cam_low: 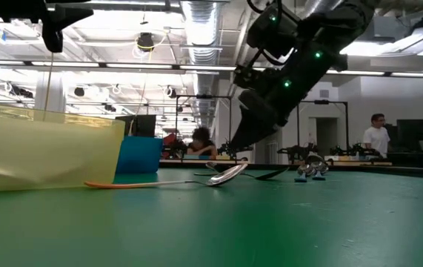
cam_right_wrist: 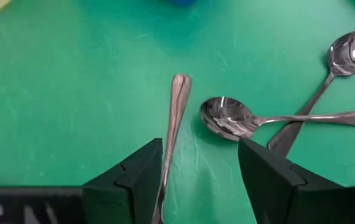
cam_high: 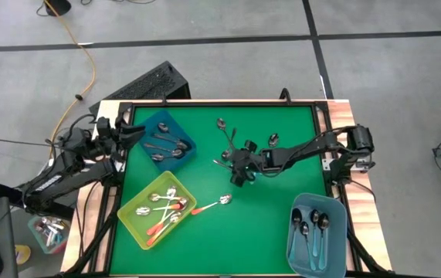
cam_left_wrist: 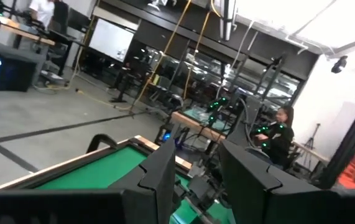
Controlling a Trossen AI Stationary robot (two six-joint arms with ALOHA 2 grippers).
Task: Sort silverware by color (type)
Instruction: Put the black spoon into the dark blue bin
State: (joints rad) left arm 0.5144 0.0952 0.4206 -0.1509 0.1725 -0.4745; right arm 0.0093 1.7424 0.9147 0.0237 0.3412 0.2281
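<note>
Open right hand (cam_right_wrist: pixel 199 180) over silver spoons (cam_right_wrist: pixel 227 118), green mat (cam_right_wrist: pixel 71 93)

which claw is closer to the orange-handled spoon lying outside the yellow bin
Right. The right claw hangs just beyond the orange-handled spoon, open; the left claw waits at the table's far left corner.

No text, label, brand, number or sign can be read in any of the views. The right wrist view has pale marks at its lower left edge, on the dark band beside the finger, but they are cut off and cannot be made out.
</note>
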